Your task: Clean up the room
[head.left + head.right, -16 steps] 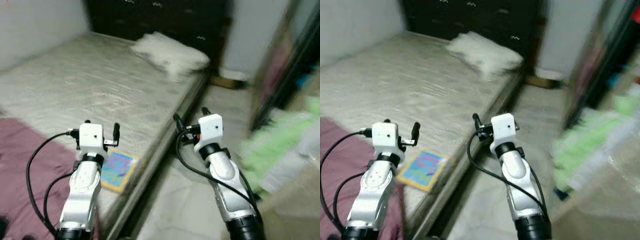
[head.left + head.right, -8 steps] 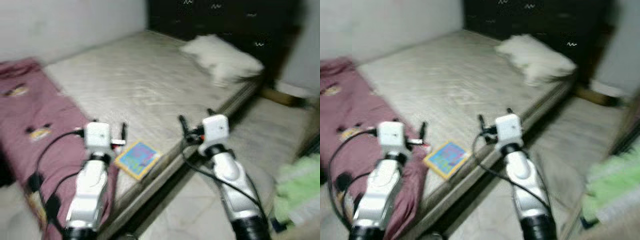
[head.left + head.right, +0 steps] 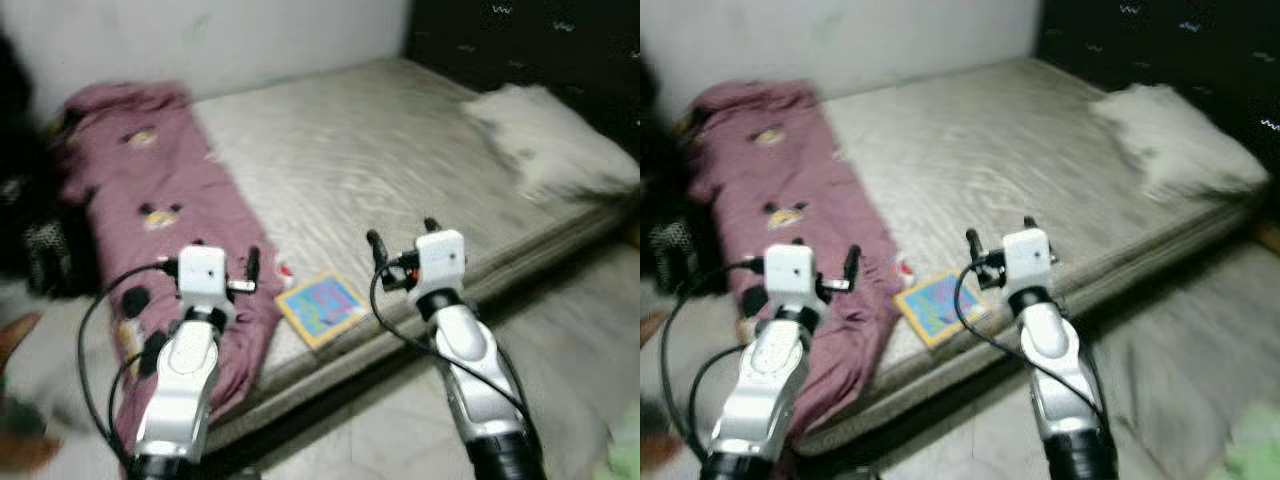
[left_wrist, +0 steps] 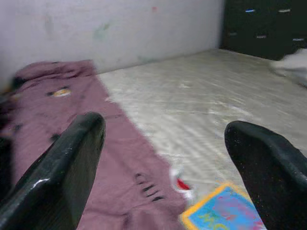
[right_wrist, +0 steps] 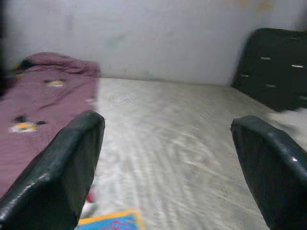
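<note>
A bare grey mattress [image 3: 390, 160] lies ahead with a maroon printed blanket [image 3: 150, 200] crumpled along its left side and hanging over the near edge. A colourful book with a yellow border [image 3: 322, 308] lies near the mattress's front edge, and a small red and white item [image 3: 285, 270] sits just behind it. A white pillow [image 3: 545, 140] rests at the far right. My left gripper [image 3: 212, 260] is raised over the blanket's edge, open and empty. My right gripper [image 3: 403, 234] hovers open and empty just right of the book. The book's corner [image 4: 225, 213] appears between the left fingers [image 4: 57, 172].
A black headboard or cabinet [image 3: 540, 40] stands behind the pillow. Dark clutter [image 3: 30, 240] sits left of the bed against the pale wall [image 3: 220, 40]. Bare floor [image 3: 580, 330] runs along the bed's right side, with something green [image 3: 625, 450] at the bottom right.
The whole picture has swung left, bringing the maroon blanket and the left wall into view and carrying off the green pile. Both arms keep the same raised pose, fingers still open.
</note>
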